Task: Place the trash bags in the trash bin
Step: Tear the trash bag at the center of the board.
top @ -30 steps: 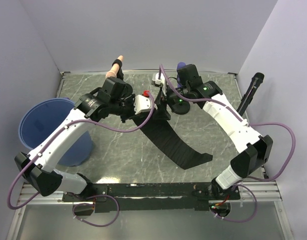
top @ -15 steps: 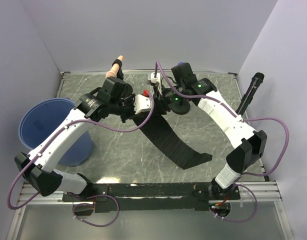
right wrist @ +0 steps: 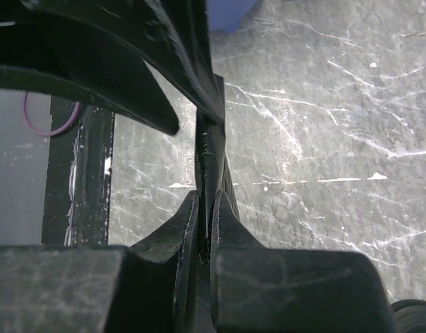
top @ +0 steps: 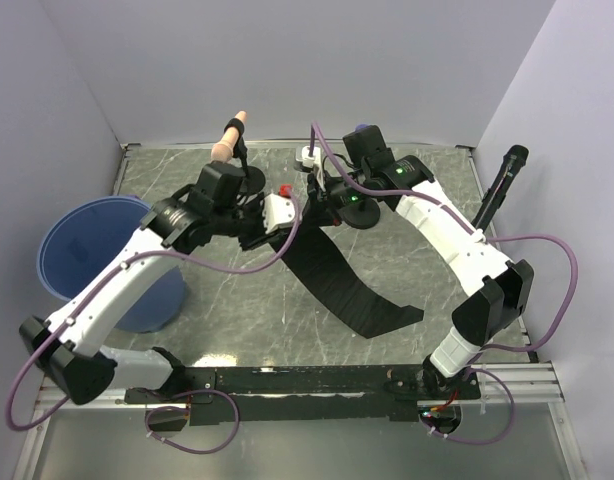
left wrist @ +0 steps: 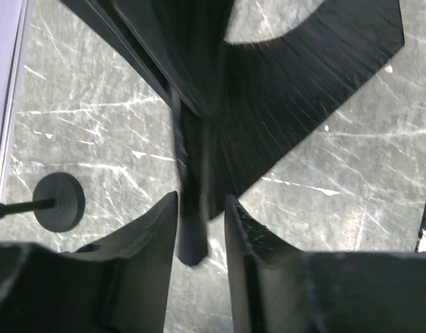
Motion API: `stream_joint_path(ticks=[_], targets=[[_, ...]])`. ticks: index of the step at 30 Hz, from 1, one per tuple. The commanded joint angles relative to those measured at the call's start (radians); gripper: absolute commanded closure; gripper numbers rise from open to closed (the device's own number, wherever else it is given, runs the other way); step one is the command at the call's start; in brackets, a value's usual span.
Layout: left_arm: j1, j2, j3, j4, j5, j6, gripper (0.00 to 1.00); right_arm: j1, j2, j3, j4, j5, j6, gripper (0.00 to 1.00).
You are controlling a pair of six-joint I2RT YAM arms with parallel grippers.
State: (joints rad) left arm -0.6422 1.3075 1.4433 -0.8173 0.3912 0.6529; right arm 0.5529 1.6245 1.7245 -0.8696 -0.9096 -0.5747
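Black plastic is the story right now: the trash bag runs as one long strip. Its far end is lifted between your two arms at the back of the table, and its near end lies flat on the marbled top toward the front right. Your right gripper is pinched tight on the bag's raised edge, fingers pressed together with only the thin fold between them. Your left gripper sits just beside it with its jaws parted. A bunched fold of the bag hangs in the gap, and the tabletop shows through beside it, so that hand clamps nothing. Over at the left edge of the table stands the blue trash bin, upright, mouth open, well apart from the bag. From above, your left arm crosses over the bin's right side.
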Motion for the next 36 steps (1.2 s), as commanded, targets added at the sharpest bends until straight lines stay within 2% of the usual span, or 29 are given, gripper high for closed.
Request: stream_joint_path(ticks=[1,7,14,23,30,33,36], targets=[[0.01,-0.079,-0.075,0.092,0.023,-0.019,0.61,-0.008,-0.031,0.037,-0.009,-0.029,-0.028,1.0],[0.03,-0.067,-0.083,0.104,0.041,-0.033,0.66,-0.01,-0.046,0.024,-0.006,-0.025,-0.024,1.0],[0.033,-0.071,-0.126,0.116,0.058,-0.025,0.59,-0.011,-0.052,0.018,0.0,-0.028,-0.011,1.0],[0.032,-0.039,-0.113,0.161,0.126,-0.079,0.6,-0.013,-0.04,0.026,0.001,-0.037,-0.001,1.0],[0.033,-0.016,-0.119,0.178,0.133,-0.067,0.61,-0.011,-0.037,0.03,0.003,-0.037,-0.001,1.0],[0.036,-0.005,-0.116,0.187,0.147,-0.07,0.68,-0.011,-0.035,0.033,0.006,-0.037,0.003,1.0],[0.038,0.012,-0.106,0.181,0.155,-0.067,0.81,-0.011,-0.035,0.032,0.003,-0.032,-0.001,1.0]])
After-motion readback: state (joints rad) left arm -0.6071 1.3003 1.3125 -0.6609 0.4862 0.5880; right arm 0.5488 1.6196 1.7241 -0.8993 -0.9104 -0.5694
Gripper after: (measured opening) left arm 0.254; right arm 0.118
